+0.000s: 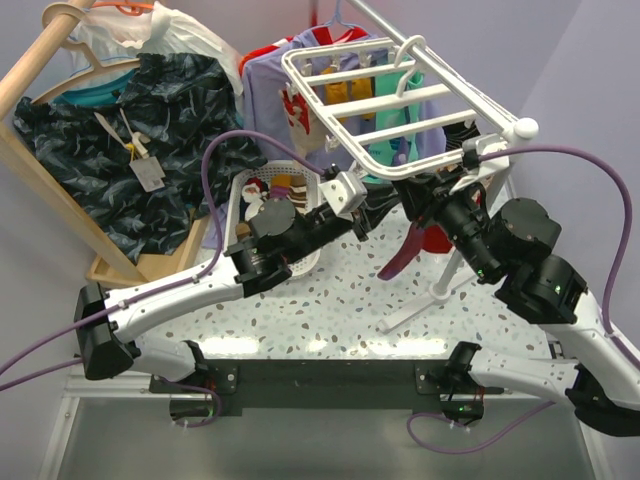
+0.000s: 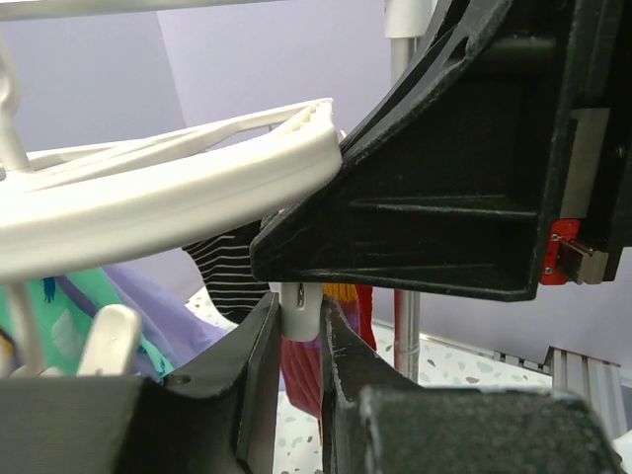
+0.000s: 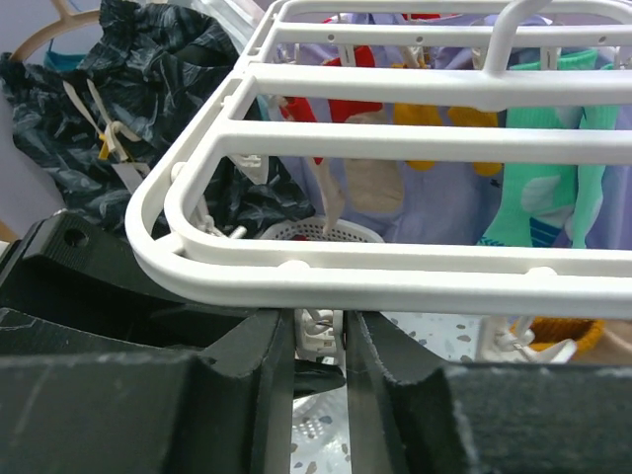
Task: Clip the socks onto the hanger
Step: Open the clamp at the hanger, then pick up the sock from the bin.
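The white grid hanger (image 1: 400, 100) hangs above the table's far right. Both grippers meet under its near corner. My left gripper (image 1: 358, 200) is shut on a small white clip (image 2: 299, 308) that hangs from the hanger's rim (image 2: 148, 202). A maroon sock (image 2: 296, 370) hangs behind that clip, beyond the fingers; it also shows in the top view (image 1: 405, 250). My right gripper (image 1: 420, 195) sits under the hanger's front bar (image 3: 395, 286), its fingers closed against a white clip (image 3: 321, 331). The brown striped socks are in the basket.
A white slotted basket (image 1: 300, 215) with a Santa sock stands behind the left arm. Dark shirts (image 1: 140, 130) hang from the wooden rail (image 1: 40, 60) at the left. A purple shirt (image 1: 275, 90) hangs behind the hanger. A white stand foot (image 1: 440, 290) rests on the table at the right.
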You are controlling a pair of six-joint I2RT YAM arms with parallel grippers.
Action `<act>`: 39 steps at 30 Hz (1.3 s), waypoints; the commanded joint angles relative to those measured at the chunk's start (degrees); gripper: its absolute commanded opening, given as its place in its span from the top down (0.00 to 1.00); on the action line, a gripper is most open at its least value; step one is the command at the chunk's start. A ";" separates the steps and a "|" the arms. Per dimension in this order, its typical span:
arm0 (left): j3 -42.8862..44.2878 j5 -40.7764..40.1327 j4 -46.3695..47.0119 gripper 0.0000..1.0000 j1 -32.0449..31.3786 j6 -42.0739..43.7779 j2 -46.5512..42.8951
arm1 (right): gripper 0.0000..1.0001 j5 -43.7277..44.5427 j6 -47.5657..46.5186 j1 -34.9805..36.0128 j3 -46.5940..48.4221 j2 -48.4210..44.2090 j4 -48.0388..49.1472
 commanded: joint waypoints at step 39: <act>-6.23 -4.94 -33.54 0.23 39.31 -19.87 7.59 | 0.87 -0.27 -0.33 0.28 -0.60 -1.08 1.78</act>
